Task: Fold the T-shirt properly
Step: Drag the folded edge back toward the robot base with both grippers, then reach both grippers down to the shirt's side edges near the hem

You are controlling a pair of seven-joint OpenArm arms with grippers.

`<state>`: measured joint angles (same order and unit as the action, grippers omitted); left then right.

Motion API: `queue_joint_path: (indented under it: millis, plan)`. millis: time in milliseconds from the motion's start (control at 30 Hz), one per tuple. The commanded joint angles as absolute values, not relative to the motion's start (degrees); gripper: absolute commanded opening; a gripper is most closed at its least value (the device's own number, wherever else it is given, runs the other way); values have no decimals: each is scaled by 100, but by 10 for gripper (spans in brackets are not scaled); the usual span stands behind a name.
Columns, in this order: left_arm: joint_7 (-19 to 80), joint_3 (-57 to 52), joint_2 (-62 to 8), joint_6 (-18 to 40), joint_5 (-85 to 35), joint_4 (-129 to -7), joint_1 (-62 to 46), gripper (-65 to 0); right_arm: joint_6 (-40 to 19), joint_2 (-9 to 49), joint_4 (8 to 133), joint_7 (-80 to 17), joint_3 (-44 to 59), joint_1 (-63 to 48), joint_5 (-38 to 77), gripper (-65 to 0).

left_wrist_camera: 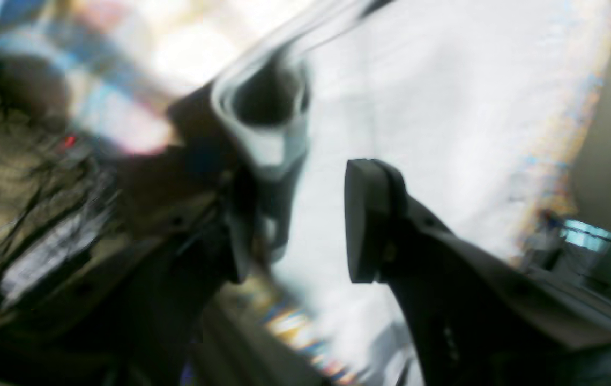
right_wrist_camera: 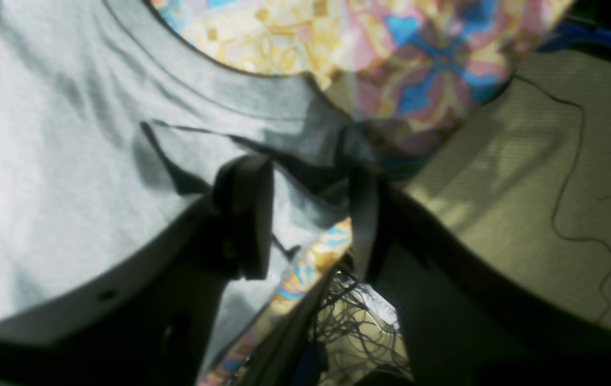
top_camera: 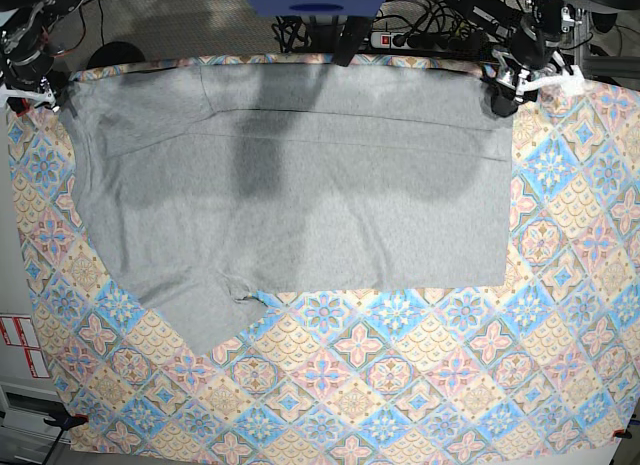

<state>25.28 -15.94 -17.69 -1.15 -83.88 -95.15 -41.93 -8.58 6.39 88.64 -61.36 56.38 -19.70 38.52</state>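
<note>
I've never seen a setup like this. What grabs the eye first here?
The large light-grey cotton T-shirt spread flat over the far half of the table, plain side up. Beneath it lies a colourful patterned tablecloth of blue, pink and yellow tiles. At the shirt's two far corners sit the robot's left gripper and right gripper, both open.

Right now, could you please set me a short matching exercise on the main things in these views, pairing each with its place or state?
Things:
1. T-shirt
2. patterned cloth
3. left gripper
4. right gripper

Descriptions:
A. at the shirt's far corner on the base view's left, jaws apart
B. grey, spread flat
C. colourful tiles, under the shirt
D. at the shirt's far corner on the base view's right, jaws apart

Pairs: 1-B, 2-C, 3-D, 4-A
</note>
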Motion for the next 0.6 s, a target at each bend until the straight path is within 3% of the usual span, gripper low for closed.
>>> queue_joint_path:
  millis: [0,200,367,567]
  plan:
    - [2492,-1710,-1833,-48,-8409,-9692,-4224,-376,-875,734,8980,-6070,5771,-2000,3899,-409]
    - [2730,-2255,-1938,-48,-8391,-9754,-3626,-376,-875,778,8980,-6070,5648,-1604,3908,-409]
    - [3538,-2308,-2132,-48,-8075,-9323,-2527,-376,-875,1138,9112,-6070,4629,-1393,3908,-413]
    - [3644,-2176,-2334,-48,-7020,-8716,-1446,-382,-875,1393,9095,-6026,3407,-884,3890,-413]
